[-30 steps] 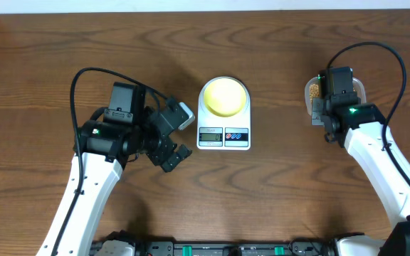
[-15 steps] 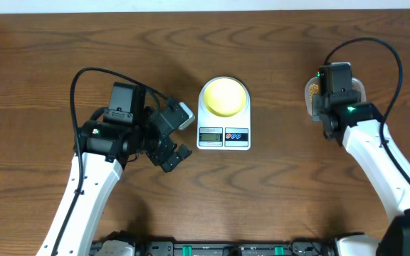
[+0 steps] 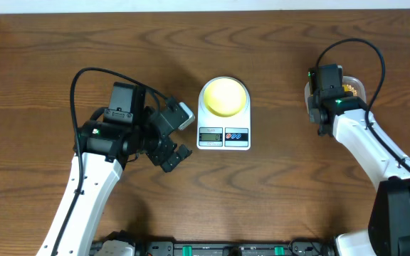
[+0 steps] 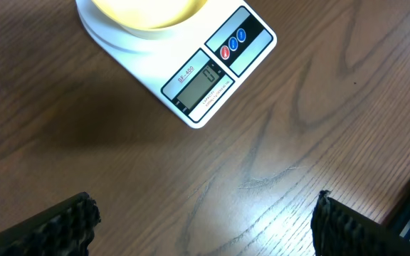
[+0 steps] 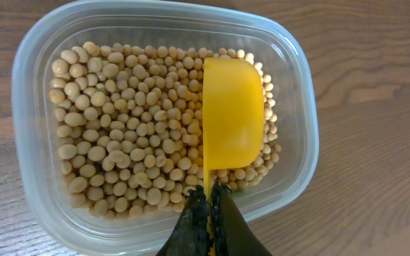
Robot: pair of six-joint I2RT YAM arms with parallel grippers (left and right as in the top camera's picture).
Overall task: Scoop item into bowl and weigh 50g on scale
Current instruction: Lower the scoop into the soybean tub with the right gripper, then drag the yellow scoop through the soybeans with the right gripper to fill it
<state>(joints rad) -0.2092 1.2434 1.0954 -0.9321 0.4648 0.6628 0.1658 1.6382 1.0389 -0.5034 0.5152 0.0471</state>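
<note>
Soybeans (image 5: 119,128) loose, likely light, roll easily, in clear tub (image 5: 41,50) at 3 o'clock of scale (image 3: 223,135). Right gripper (image 5: 208,208) jaws pinched shut on thin handle of stiff yellow measuring spoon (image 5: 232,121); left gripper (image 4: 205,224) jaws wide open, empty.

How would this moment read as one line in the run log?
right gripper: shut on spoon | spoon: over beans in tub | left gripper: open, near scale | bowl: on scale, looks empty
</note>
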